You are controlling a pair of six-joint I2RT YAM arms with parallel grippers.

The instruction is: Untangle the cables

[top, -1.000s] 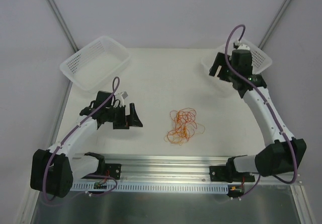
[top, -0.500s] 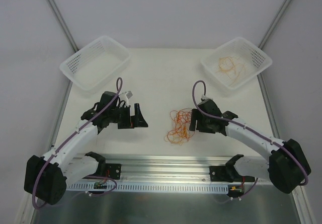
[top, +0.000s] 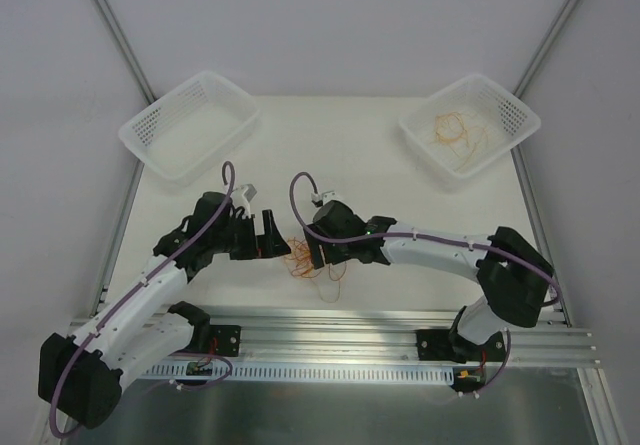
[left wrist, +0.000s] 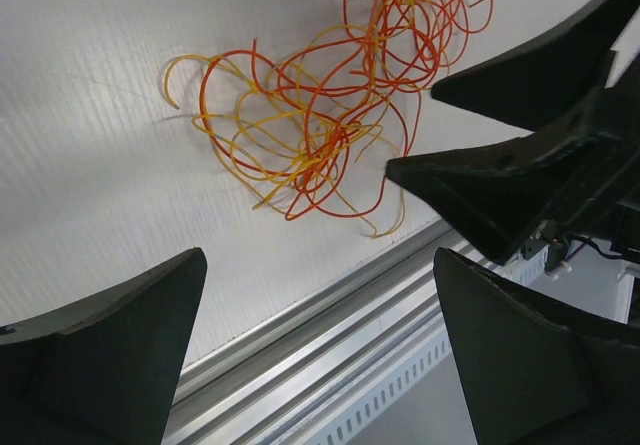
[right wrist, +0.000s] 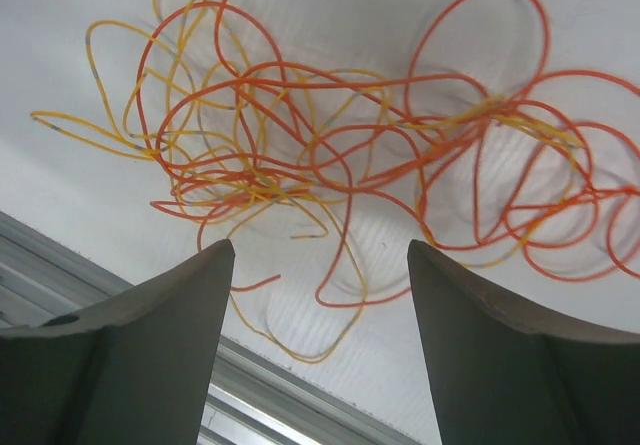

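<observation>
Several cables (left wrist: 318, 115), tangle partly hidden from above

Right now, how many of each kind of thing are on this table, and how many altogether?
White baskets: 2, left basket and right basket
Robot arms: 2, left arm and right arm
Cable bunches: 2, tangle on the table and bunch in the right basket
Total: 6
</observation>
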